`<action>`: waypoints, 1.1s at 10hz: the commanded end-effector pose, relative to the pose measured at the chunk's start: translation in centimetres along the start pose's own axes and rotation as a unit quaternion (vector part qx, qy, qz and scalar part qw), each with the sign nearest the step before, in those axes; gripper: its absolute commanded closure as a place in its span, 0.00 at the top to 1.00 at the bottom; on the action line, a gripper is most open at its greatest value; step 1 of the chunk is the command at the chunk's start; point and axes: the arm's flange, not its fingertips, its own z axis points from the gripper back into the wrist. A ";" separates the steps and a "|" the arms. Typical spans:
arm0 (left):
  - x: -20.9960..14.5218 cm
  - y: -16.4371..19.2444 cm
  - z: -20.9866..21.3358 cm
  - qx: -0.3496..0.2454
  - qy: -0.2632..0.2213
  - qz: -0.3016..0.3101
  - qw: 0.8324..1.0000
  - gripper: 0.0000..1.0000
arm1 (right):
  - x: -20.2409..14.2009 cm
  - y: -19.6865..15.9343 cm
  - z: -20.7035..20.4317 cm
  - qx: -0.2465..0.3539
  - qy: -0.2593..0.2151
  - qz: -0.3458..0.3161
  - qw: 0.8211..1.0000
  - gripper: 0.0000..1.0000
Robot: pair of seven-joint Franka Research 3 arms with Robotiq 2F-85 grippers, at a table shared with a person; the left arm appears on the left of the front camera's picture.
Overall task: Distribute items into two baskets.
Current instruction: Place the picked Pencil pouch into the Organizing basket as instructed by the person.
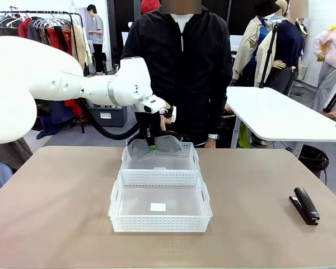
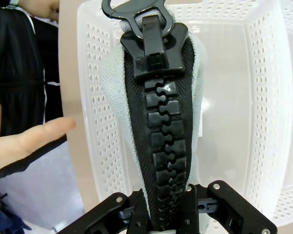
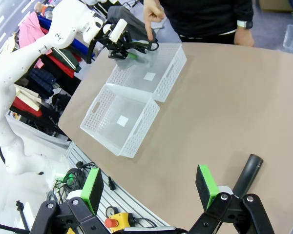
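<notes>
**Pouch hanging over the far basket, release comes next**

My left end effector is clamped on the grey pouch, pinching it near its middle so that it droops to both sides over the far basket. From the left wrist camera I look straight down the pouch into that basket. I cannot tell whether its ends touch the basket floor. My right end effector waits with its green pads spread apart and nothing between them. The stapler lies on the desk well to my right, far from both baskets. The near basket holds only a small white label.

I judge this to be the placing step for the first item. The next move calls for a short descent so the pouch settles inside the walls, then an opening of the jaws and a straight lift clear of the rim. A person's hand sits just beside the basket, so I would go slowly.

The pouch is soft woven fabric, limp and tapering, with a chunky black moulded zipper and a ring pull. It should slump and fold when freed. The baskets are shallow, rigid white plastic with lattice sides. The stapler is hard, black and narrow.
</notes>
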 end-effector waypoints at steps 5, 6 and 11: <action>0.3 1.1 -3.1 -0.020 -0.012 -0.018 1.000 0.00 | 0.2 0.1 0.0 0.008 -0.007 0.005 1.000 1.00; 0.2 1.1 -3.7 -0.025 -0.012 -0.017 0.999 0.00 | 0.2 0.1 0.0 0.008 -0.007 0.005 1.000 1.00; 0.0 1.3 -5.0 -0.056 -0.022 0.001 0.998 0.00 | 0.2 0.1 0.0 0.008 -0.007 0.005 1.000 1.00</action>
